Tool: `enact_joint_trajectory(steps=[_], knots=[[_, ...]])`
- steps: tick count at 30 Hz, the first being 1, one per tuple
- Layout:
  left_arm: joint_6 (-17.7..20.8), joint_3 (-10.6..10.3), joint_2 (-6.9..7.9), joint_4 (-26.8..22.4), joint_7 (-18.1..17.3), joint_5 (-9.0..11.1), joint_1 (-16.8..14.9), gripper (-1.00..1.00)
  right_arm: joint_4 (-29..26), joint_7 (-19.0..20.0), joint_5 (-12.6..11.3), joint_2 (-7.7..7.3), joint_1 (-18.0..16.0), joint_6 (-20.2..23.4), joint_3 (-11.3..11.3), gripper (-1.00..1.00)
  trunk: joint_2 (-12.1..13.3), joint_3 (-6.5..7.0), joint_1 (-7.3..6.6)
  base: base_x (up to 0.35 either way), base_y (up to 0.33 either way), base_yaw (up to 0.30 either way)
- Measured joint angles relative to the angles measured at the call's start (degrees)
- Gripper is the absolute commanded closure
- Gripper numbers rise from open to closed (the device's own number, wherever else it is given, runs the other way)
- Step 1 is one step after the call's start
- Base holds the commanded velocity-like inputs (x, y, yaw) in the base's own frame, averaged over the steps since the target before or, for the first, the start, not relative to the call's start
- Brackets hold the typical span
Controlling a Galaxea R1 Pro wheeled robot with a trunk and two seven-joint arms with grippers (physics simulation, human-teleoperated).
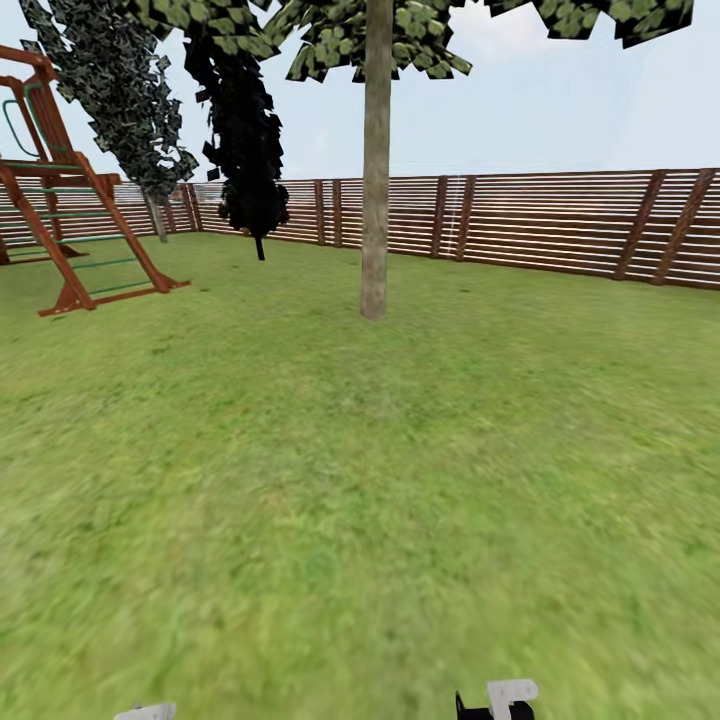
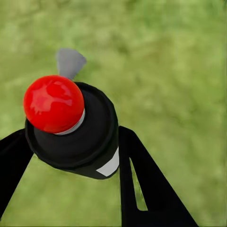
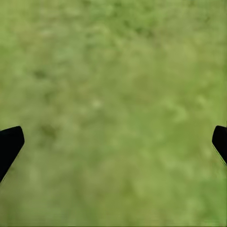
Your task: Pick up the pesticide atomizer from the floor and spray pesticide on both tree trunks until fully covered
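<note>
Gripping the pesticide atomizer (image 2: 78, 135) in my left gripper (image 2: 71, 156), I am seeing in the left wrist view its two black fingers (image 2: 142, 184) pressing against the dark bottle on either side, with the red tip (image 2: 53, 103) and a patch of the white band (image 2: 111, 165) facing the camera and blurred lawn (image 2: 175, 71) lying below. My right gripper (image 3: 113, 142) is holding nothing: its fingertips (image 3: 9, 142) are standing wide apart at the edges of the right wrist view, over bare grass. In the head view, I am looking across the lawn toward one tree trunk (image 1: 376, 160), a pale mottled column rising well ahead, near the centre, with jagged foliage (image 1: 370, 35) spreading above it. Farther back at the left, a reddish wooden climbing frame (image 1: 70, 210) is standing on the grass, and darker trees (image 1: 245, 130) are standing near the horizontal-slat fence (image 1: 560, 225) ringing the garden.
</note>
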Motion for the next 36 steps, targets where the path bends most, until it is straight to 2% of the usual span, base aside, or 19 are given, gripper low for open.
enact_joint_trajectory(steps=[36], knots=[[-0.07,0.02,0.03,-0.02,0.00,0.01,0.01,1.00,0.00,0.00,0.00,0.00,0.00,0.00,0.00,-1.00,0.00,0.00,0.00,0.340,0.000,0.000]])
